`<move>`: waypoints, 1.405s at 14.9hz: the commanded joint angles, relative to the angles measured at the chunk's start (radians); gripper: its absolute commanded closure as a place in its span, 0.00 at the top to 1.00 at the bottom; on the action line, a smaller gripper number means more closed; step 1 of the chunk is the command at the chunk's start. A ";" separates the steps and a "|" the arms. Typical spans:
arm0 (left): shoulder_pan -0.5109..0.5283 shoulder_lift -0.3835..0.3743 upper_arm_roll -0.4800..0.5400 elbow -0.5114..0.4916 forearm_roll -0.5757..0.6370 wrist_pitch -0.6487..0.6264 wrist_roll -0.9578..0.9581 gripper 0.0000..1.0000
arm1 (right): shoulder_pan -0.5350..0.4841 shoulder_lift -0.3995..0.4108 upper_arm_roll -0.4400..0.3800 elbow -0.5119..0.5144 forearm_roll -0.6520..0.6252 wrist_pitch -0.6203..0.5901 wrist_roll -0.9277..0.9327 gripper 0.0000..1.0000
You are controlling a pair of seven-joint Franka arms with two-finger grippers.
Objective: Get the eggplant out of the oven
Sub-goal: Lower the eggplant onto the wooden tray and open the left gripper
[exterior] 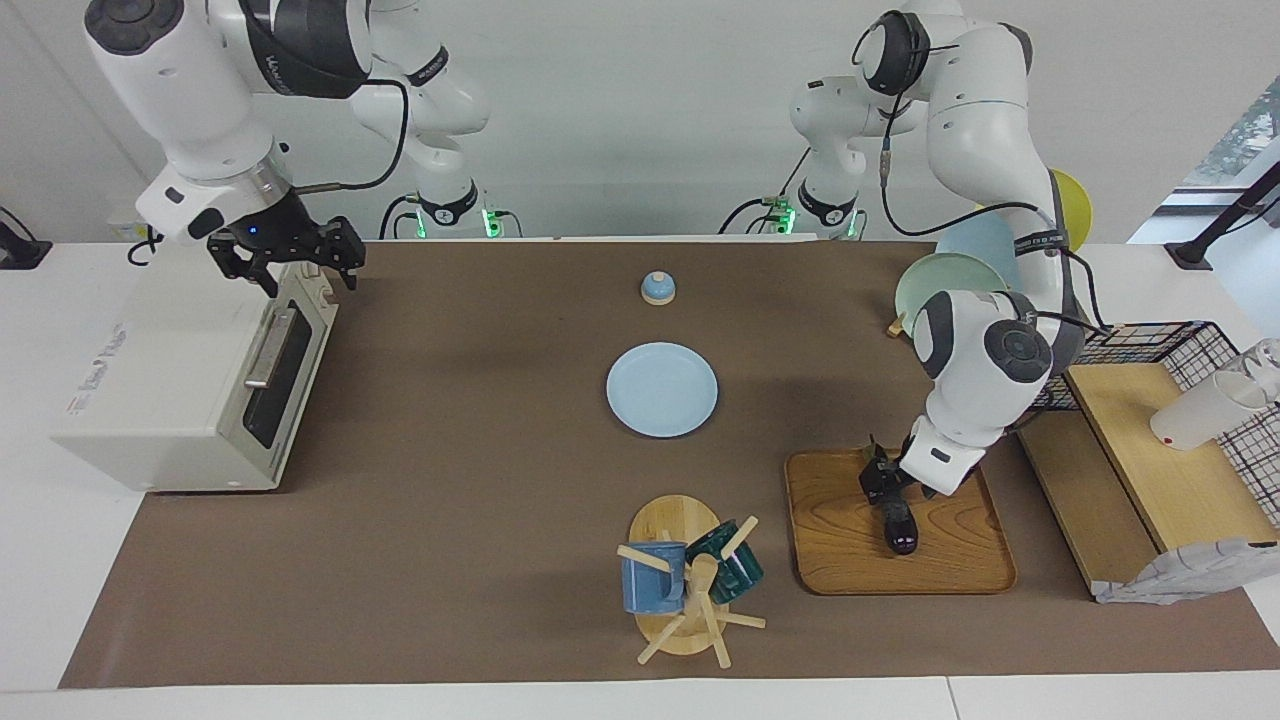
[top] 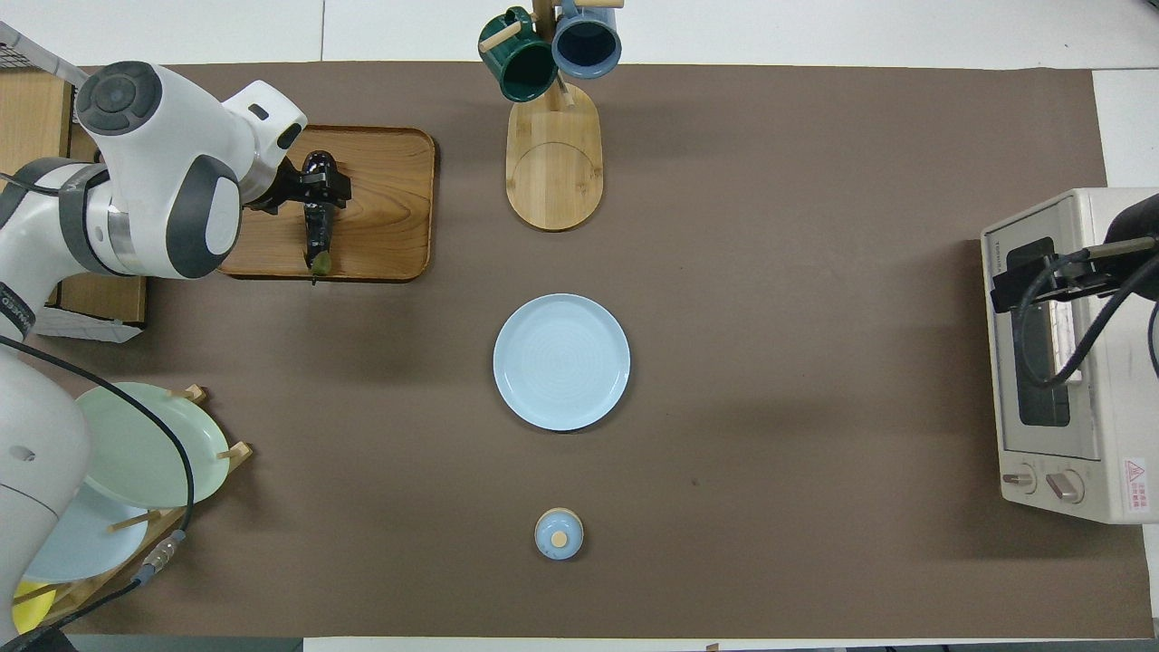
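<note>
The cream-white oven (exterior: 170, 380) stands at the right arm's end of the table with its dark glass door shut; it also shows in the overhead view (top: 1114, 398). The dark purple eggplant (exterior: 902, 530) lies on a wooden tray (exterior: 960, 560) toward the left arm's end, stem end nearer the robots (top: 317, 237). My left gripper (exterior: 885, 490) is low over the tray (top: 389, 226), open around the eggplant's middle (top: 317, 188). My right gripper (exterior: 300, 262) is open and empty, just above the oven's top front edge (top: 1041, 282).
A light blue plate (exterior: 662, 388) lies mid-table, with a small blue lid (exterior: 658, 288) nearer the robots. A mug tree (exterior: 690, 590) with two mugs stands beside the tray. A plate rack (exterior: 950, 280), a wooden shelf (exterior: 1150, 450) and a white cup (exterior: 1200, 410) are at the left arm's end.
</note>
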 commanded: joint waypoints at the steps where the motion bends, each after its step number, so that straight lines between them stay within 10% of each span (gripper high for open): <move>1: 0.015 -0.101 -0.006 -0.008 -0.003 -0.108 -0.002 1.00 | -0.004 0.009 0.002 0.021 0.025 -0.026 0.016 1.00; 5: 0.008 -0.227 -0.006 -0.002 -0.001 -0.246 -0.050 1.00 | 0.181 -0.009 -0.170 0.019 0.033 -0.025 0.016 1.00; 15: -0.005 -0.516 -0.013 -0.061 -0.003 -0.613 -0.045 1.00 | 0.157 -0.006 -0.176 0.024 0.002 -0.042 0.026 1.00; 21: -0.022 -0.568 -0.003 -0.144 -0.114 -0.605 -0.088 1.00 | 0.115 -0.006 -0.161 0.025 0.002 -0.053 0.020 1.00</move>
